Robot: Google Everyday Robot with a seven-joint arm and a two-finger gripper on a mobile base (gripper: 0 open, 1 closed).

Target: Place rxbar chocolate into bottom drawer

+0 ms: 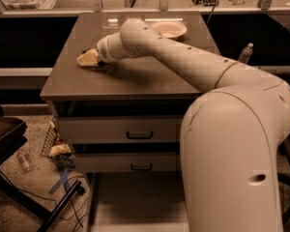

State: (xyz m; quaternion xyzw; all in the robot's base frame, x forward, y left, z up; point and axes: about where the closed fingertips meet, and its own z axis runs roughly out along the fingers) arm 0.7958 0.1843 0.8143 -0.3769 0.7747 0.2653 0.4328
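Observation:
My gripper is low over the left part of the brown countertop, at the end of the arm that reaches in from the right. A small dark flat shape right under it looks like the rxbar chocolate, and the wrist hides most of it. The bottom drawer stands pulled out below the cabinet, showing its pale floor. Nothing shows inside it where the arm does not cover it.
A white round bowl sits at the back of the countertop. Two shut drawers with dark handles are above the open one. A wire basket and clutter lie on the floor to the left. A bottle stands at the right.

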